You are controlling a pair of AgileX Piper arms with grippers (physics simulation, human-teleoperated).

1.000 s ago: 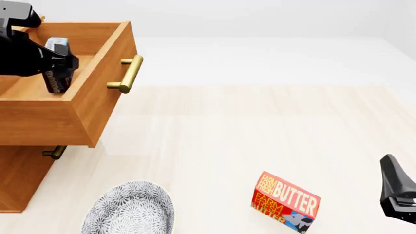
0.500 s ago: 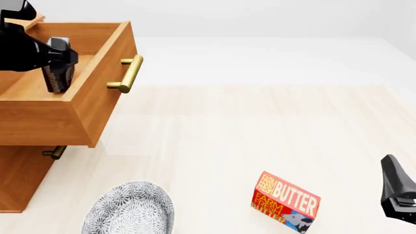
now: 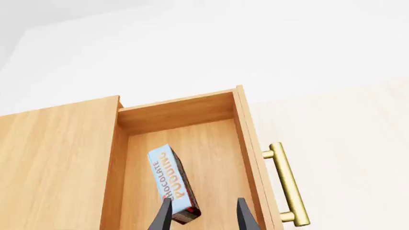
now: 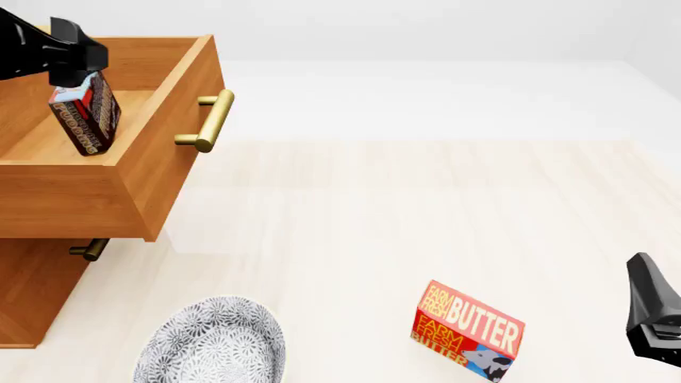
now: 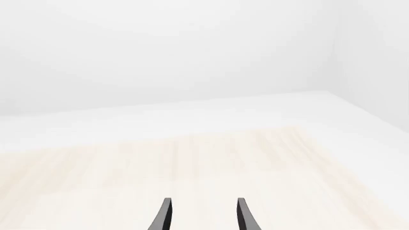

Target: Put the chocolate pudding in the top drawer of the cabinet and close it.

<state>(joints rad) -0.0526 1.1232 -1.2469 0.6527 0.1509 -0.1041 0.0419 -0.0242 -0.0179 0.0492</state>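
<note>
Since earlier frame left gripper (image 3: 202, 215) rose, let go; fingers wide apart. Chocolate pudding (image 4: 83, 114) tilted inside top drawer (image 4: 159, 171). Right gripper (image 5: 202, 215) wide, idle. Next, prob: push brass handle (image 4: 209, 121) in.

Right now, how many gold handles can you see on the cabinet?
2. One handle is on the open top drawer, sticking out toward the table. The other handle peeks out beneath that drawer, mostly hidden. More could be out of view on the left.
</note>
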